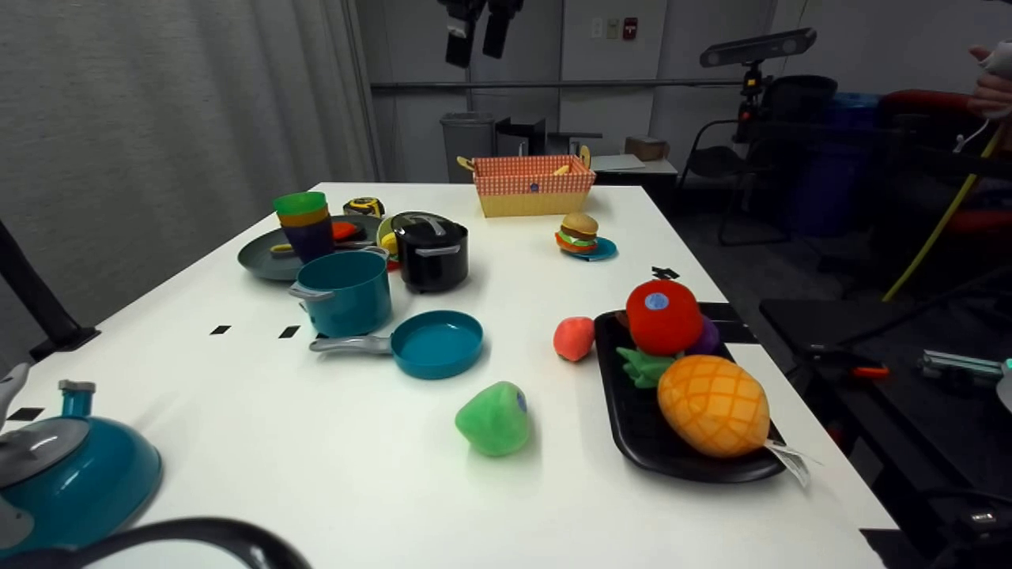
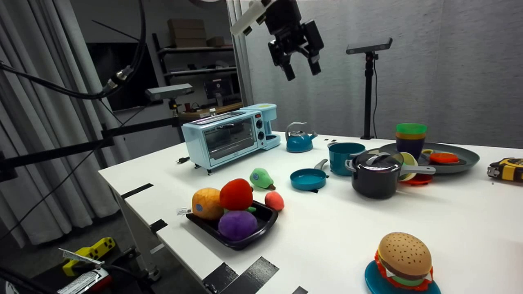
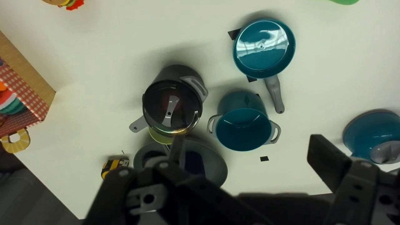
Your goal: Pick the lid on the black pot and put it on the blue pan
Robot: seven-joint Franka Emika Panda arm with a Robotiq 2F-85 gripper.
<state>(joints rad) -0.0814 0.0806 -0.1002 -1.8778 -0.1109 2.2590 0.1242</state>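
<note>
Claw (image 2: 302, 72) gaping wide, hanging way up above table (image 2: 327, 228); lid (image 3: 172, 107) just sitting on black pot (image 2: 374, 181), dark and kinda shiny; pan (image 3: 262, 59) right way up, near teal pot (image 3: 242, 101)

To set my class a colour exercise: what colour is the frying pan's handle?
The pan handle is grey; it shows best in the wrist view.

The teal pot (image 3: 243, 117) stands below the gripper (image 2: 302, 73); the kettle (image 3: 372, 132) stands below and to one side; the gray plate (image 3: 215, 166) and tape measure (image 3: 115, 165) lie below, toward the opposite side.
</note>
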